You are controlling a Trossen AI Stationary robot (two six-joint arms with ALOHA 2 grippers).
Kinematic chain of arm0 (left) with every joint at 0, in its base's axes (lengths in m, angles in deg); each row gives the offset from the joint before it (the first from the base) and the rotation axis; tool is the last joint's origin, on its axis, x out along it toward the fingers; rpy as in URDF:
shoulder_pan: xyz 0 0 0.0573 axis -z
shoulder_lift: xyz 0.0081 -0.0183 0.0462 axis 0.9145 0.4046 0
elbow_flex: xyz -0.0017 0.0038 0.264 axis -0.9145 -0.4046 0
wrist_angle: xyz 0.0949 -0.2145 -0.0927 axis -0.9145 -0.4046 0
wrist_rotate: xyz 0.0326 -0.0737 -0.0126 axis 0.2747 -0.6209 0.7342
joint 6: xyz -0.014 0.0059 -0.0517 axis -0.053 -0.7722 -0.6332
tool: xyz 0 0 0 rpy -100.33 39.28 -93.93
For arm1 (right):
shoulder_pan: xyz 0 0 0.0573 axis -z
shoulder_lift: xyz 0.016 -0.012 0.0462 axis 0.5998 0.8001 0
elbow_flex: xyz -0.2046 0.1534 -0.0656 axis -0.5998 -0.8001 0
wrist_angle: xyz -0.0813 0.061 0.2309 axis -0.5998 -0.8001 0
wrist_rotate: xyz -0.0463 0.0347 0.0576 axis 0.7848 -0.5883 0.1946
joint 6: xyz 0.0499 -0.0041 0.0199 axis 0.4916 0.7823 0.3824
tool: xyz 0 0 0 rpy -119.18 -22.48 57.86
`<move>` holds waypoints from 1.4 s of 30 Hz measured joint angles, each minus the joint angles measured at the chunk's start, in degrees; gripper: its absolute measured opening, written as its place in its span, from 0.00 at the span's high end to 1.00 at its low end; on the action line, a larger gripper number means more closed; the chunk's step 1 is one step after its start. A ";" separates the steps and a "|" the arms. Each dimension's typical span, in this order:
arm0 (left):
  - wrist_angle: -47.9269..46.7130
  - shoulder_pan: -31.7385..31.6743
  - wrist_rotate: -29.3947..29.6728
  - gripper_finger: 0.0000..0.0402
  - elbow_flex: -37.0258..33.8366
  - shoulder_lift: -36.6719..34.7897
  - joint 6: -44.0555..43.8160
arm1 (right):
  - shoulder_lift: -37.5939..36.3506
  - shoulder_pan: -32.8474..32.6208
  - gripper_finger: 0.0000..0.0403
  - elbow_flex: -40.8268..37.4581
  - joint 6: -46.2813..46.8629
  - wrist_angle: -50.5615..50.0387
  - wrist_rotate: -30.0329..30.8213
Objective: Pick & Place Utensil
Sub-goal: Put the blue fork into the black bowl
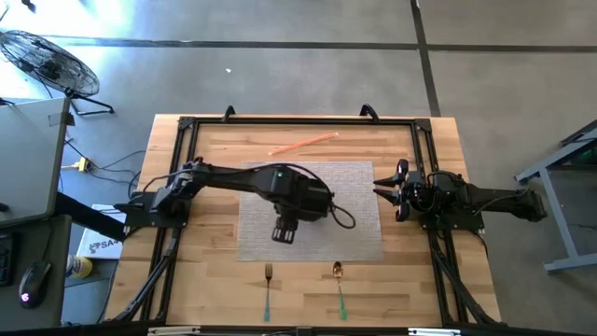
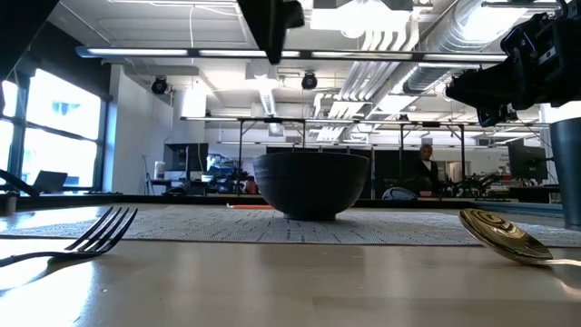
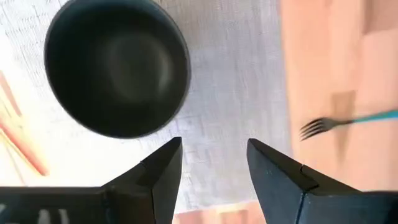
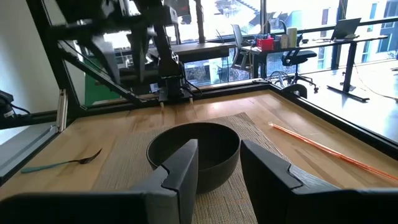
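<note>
With the left gripper [image 1: 284, 233] held open and empty at mid-frame, the thin fork [image 1: 268, 277] lying flat on the bench [image 1: 420, 280] below could be missed.

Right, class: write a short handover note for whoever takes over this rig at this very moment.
Left hand: open, empty, held above the mat, short of the fork.
Right hand: open, empty, waiting at the mat's right edge.
Bowl sits on the mat, empty.
Fork and spoon lie on the bare table beside each other, in front of the mat.
Straw lies behind the mat.
Done: nothing picked.
Left: grasp a utensil and place it.
</note>
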 joint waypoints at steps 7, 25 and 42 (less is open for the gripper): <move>0.51 5.32 -7.23 0.56 -0.22 -3.05 -8.57 | 0.00 0.00 0.72 0.00 -0.02 0.00 0.00; 0.53 26.88 8.00 0.56 -0.23 -3.45 -42.98 | 0.02 -0.02 0.72 0.00 -0.02 0.00 0.00; 8.80 32.86 12.20 0.56 -15.00 -3.00 -92.46 | 0.02 -0.02 0.72 0.00 -0.01 0.00 0.00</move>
